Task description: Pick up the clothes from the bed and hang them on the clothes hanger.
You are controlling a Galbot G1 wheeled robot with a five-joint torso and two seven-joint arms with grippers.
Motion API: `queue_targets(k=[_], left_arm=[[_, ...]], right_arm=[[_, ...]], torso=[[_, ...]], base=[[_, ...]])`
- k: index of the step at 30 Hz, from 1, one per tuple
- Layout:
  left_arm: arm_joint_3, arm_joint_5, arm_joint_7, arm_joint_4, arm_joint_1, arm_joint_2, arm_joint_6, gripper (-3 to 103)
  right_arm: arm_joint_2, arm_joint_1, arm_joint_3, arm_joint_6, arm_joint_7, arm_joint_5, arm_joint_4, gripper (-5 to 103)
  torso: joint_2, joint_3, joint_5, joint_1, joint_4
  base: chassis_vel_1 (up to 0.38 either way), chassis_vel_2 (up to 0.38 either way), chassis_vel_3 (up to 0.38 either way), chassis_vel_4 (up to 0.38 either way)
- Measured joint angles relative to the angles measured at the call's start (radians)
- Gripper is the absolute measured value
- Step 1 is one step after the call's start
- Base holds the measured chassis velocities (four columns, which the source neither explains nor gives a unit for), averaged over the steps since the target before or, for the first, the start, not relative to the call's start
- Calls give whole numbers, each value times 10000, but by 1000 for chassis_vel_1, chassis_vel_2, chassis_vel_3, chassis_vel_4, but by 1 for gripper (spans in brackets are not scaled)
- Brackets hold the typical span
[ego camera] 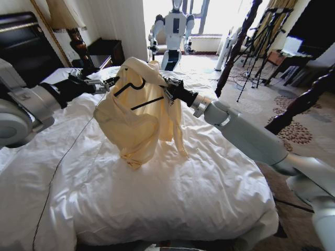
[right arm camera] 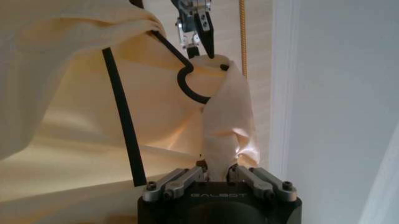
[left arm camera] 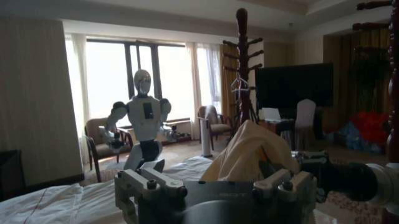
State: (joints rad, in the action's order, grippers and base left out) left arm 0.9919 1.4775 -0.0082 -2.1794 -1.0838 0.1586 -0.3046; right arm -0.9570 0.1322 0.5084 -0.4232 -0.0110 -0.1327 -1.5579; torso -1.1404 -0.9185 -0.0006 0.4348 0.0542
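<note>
The left gripper [ego camera: 108, 83] reaches in from the left over the bed [ego camera: 157, 198], its fingers open at the collar edge of the clothes [ego camera: 138, 117] beside the hook of the hanger [ego camera: 137, 86]. In the right wrist view that gripper [right arm camera: 198, 39] shows farther off, its dark fingertips apart at the edge of the cloth near the hook [right arm camera: 190, 86]. The clothes hang in the air above the duvet, held by the right gripper only, with the lower folds drooping to just above or onto the bedding; which of the two cannot be told. The hanger sits partly inside the garment, its black bar [ego camera: 148, 103] crossing the front and its hook poking out near the top.

The right gripper [ego camera: 168, 90] comes in from the right and is clamped on a bunched fold of the clothes, seen close in its own wrist view [right arm camera: 219, 175] with the cloth squeezed between narrow jaws.

A thin black cable [ego camera: 57, 178] trails across the duvet on the left. Behind the bed stand a bedside lamp [ego camera: 65, 21], another white robot [ego camera: 172, 31] by the window, a dark bedpost [ego camera: 238, 44], and black tripods [ego camera: 261, 39] on the right.
</note>
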Motion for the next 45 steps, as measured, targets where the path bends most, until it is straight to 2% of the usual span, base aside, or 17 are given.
queue_targets(k=[5,7,9,11,13,15,17,24,30,32,33,36,38,39,41,42,45], left_arm=[[-1,29,128,117,-1,-21,72,102],[-16,37,236,155,-69,13,268,92],[-20,39,248,154,-85,32,287,92],[-23,35,282,132,-143,114,332,84],[-24,31,286,128,-155,134,345,84],[-25,17,304,125,-189,185,420,72],[-25,13,307,134,-191,190,447,72],[-16,-2,339,196,-180,189,529,47],[13,-14,337,288,-95,215,534,36],[31,-16,342,385,-26,190,540,28],[31,-16,342,385,-26,190,540,28],[38,-6,393,545,142,89,557,16],[39,-5,400,558,159,75,559,16],[40,-5,446,636,257,-22,569,8],[40,-4,457,658,289,-55,570,8],[41,1,514,760,421,-217,591,2],[41,17,605,878,562,-434,623,1]], right_arm=[[-103,10,104,-26,-16,-11,5,8],[-178,37,137,-14,-67,8,14,8],[-203,45,139,-5,-76,10,16,8],[-279,67,148,60,-134,30,9,8],[-290,73,159,101,-151,45,-6,8],[-324,111,208,282,-216,127,-94,8],[-331,127,226,320,-225,149,-117,8],[-335,152,328,488,-294,186,-171,8],[-245,130,383,512,-359,186,-178,8],[-153,130,394,532,-374,212,-256,8],[-153,130,394,532,-374,212,-256,8],[-51,145,409,525,-372,235,-277,8],[-43,145,411,525,-369,235,-279,8],[5,145,439,520,-343,235,-305,8],[19,142,450,519,-334,236,-321,8],[66,115,500,526,-301,237,-400,8],[112,83,545,529,-184,239,-489,8]], torso=[[0,0,0,0,3],[0,0,0,0,2],[0,0,1,0,2],[0,0,2,0,2],[0,0,2,0,2],[0,0,1,0,2],[0,0,1,0,2],[0,0,2,0,2],[0,0,2,-1,2],[-1,0,2,0,3],[-1,0,2,0,3],[-1,0,2,0,3],[0,0,2,0,3],[0,0,1,0,2],[0,0,2,0,2],[0,0,2,0,3],[0,0,2,0,3]], base=[[0,0,0,0],[0,0,0,0],[0,0,0,0],[0,0,0,0],[0,0,0,0],[0,0,0,0],[0,0,0,0],[0,0,0,0],[0,0,0,0],[0,0,0,0],[0,0,0,0],[0,0,0,0],[0,0,0,0],[0,0,0,0],[0,0,0,0],[0,0,0,0],[0,0,0,0]])
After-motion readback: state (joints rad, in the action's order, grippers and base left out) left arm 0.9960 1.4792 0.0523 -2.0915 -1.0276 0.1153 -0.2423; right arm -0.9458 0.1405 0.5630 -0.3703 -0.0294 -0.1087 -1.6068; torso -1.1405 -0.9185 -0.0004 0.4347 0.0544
